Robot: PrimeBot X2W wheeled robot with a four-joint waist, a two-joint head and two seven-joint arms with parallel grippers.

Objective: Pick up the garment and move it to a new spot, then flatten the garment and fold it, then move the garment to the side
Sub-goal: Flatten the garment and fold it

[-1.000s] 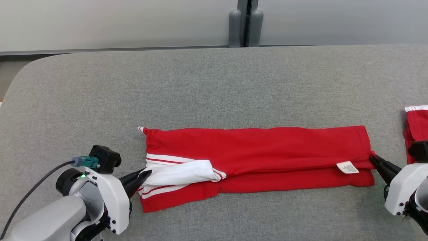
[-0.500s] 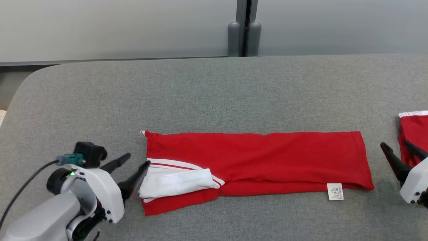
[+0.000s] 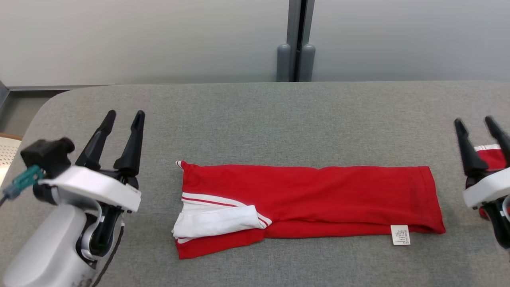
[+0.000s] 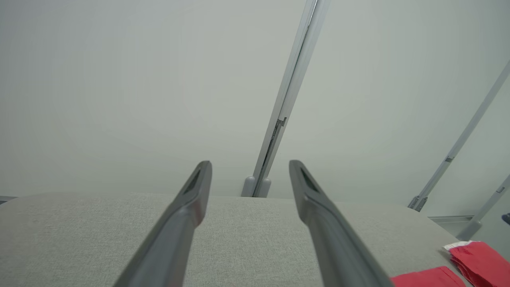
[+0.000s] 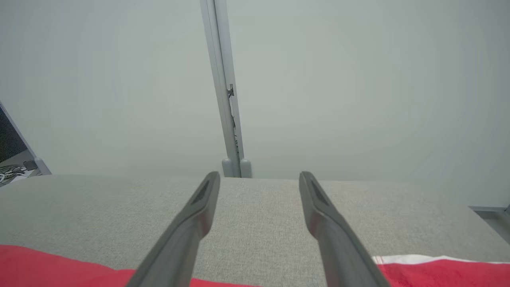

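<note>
Table [image 3: 255, 119]: grey fabric top, rounded corner just outboard of left gripper [image 3: 125, 115].
Garment [image 3: 318, 191]: flat on table, folded into long band, between both grippers, touching neither.
Red cloth [image 3: 491, 157]: on table at right gripper [image 3: 473, 121], partly hidden.

No lettering can be read anywhere. The only printed item is a small white tag [image 3: 399, 234] hanging at about 4 o'clock on the folded red garment [image 3: 318, 195]. Its fine dark print is too small to make out.
</note>
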